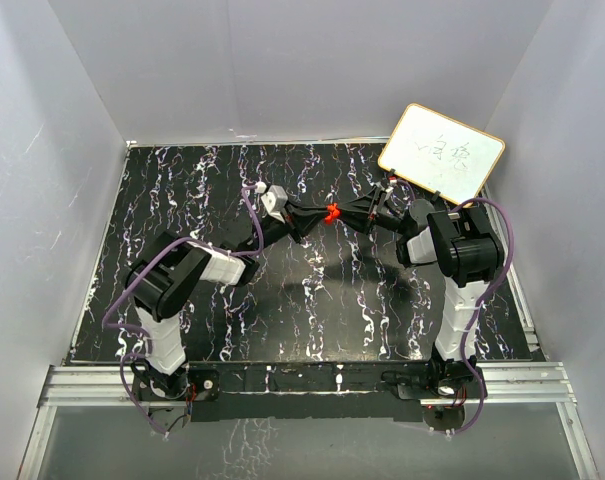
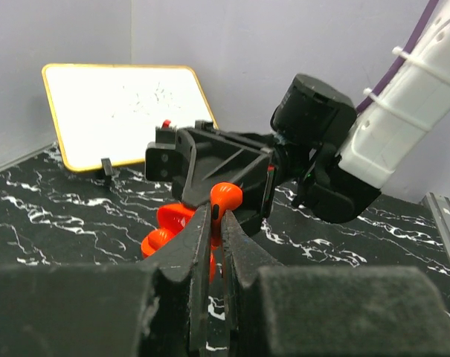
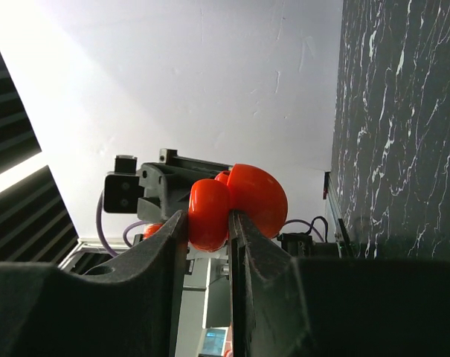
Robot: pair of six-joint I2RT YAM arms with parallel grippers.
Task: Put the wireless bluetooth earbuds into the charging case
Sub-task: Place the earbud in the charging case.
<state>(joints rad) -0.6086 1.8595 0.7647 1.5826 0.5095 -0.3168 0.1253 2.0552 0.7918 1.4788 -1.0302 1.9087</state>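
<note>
Both grippers meet above the middle of the black marbled table. My left gripper (image 2: 218,212) is shut on one small red earbud (image 2: 226,198), whose rounded head sticks up above the fingertips. Just beyond it my right gripper (image 3: 208,223) is shut on the red charging case (image 3: 208,210), which is open, with its domed lid (image 3: 259,196) swung out past the right finger. From the left wrist the case (image 2: 172,220) shows as red shells to the left of the earbud, very close to it. From above, the red cluster (image 1: 331,213) sits between the two sets of jaws. A second earbud cannot be made out.
A white board with a yellow rim (image 1: 441,152) leans against the back right wall, close behind the right arm (image 1: 462,250). White walls enclose the table (image 1: 232,330) on three sides. The left arm (image 1: 182,275) reaches in from the near left.
</note>
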